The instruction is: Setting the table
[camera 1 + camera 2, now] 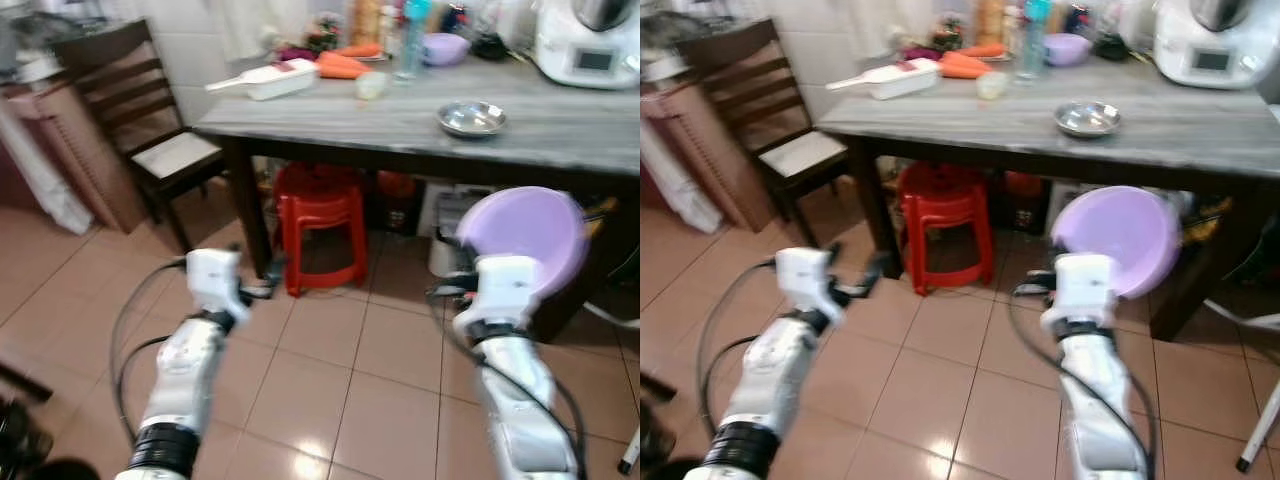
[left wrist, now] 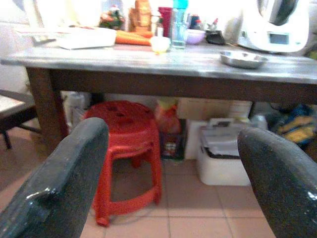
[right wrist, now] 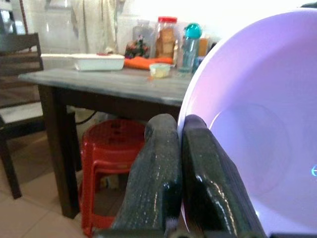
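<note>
Gripping a purple bowl [image 1: 525, 240] by its rim, the right gripper [image 3: 179, 168] has its two black fingers pressed tight together on the edge, and the bowl hangs tilted on its side in front of the table [image 1: 400, 125], above the level of the tabletop. The left gripper [image 2: 173, 183] is held out a little above the height of the tabletop, its fingers [image 2: 64, 183] spread wide with nothing between them, pointing toward the table with a red stool [image 1: 322, 225] tucked under it. On the grey tabletop sit a small metal dish [image 1: 471, 119], a white tray [image 1: 280, 79], some carrots [image 1: 342, 64], a small cup [image 1: 371, 85], a blue-capped bottle [image 1: 411, 38] and a second purple bowl [image 1: 444, 48] near the back, with a white kitchen machine [image 1: 585, 45] at the far right. A dark wooden chair [image 1: 140, 120] stands at the table's left end, and a white bin [image 2: 223, 153] sits under the table beside the stool.
</note>
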You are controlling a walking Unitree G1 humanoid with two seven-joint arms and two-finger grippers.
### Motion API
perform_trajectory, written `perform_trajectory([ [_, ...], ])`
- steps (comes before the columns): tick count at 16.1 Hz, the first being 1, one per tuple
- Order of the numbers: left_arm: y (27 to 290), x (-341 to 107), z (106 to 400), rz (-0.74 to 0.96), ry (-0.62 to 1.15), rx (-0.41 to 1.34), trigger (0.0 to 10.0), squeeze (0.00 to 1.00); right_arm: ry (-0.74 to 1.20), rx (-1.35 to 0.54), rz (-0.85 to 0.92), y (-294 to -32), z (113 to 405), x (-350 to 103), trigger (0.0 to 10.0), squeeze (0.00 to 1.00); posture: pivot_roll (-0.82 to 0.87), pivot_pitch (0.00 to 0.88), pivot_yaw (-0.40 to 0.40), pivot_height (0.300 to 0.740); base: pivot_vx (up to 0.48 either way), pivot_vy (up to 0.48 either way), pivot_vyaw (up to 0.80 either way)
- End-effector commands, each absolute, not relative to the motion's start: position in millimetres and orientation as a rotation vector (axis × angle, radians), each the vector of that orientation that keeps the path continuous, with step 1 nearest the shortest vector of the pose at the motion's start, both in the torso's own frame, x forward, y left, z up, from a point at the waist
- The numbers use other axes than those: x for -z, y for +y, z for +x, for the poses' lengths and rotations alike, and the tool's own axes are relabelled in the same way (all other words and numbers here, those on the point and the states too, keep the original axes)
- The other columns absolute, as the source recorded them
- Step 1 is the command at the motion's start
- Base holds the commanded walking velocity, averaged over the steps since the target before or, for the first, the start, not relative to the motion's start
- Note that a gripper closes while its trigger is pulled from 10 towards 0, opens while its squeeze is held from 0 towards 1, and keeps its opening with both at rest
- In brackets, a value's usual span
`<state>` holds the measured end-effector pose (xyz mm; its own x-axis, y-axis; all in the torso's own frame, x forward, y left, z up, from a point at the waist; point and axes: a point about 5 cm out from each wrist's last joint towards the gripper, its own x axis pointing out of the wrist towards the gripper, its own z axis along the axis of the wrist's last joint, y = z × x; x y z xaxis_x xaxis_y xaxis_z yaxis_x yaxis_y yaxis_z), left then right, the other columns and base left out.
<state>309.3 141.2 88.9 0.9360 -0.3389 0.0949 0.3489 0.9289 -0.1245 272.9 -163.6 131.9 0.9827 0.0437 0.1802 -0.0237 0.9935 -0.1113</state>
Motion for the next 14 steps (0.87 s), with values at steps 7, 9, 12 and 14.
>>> perform_trajectory([
  [7, 126.6, -93.2, 310.6, -0.150, -0.088, 0.401, 10.0, 0.00, -0.199, -0.003, -0.111, -173.4, 273.5, -137.0, 10.0, 0.00, -0.05, 0.000, 0.062, 0.740, 0.424, 0.000, -0.30],
  [9, 125.4, -92.8, 309.6, -0.150, -0.088, 0.406, 10.0, 0.00, -0.197, -0.005, -0.111, -173.2, 273.0, -136.6, 10.0, 0.00, -0.05, 0.000, 0.062, 0.740, 0.424, 0.000, 0.00],
  [12, 125.0, -92.1, 309.1, -0.151, -0.086, 0.409, 10.0, 0.00, -0.194, -0.005, -0.110, -172.5, 272.5, -136.0, 10.0, 0.00, -0.05, 0.000, 0.064, 0.740, 0.423, 0.000, 0.00],
  [14, 124.4, -91.9, 308.9, -0.152, -0.084, 0.412, 10.0, 0.00, -0.193, -0.006, -0.113, -172.2, 272.3, -136.0, 10.0, 0.00, -0.05, 0.000, 0.064, 0.740, 0.426, 0.000, 0.00],
])
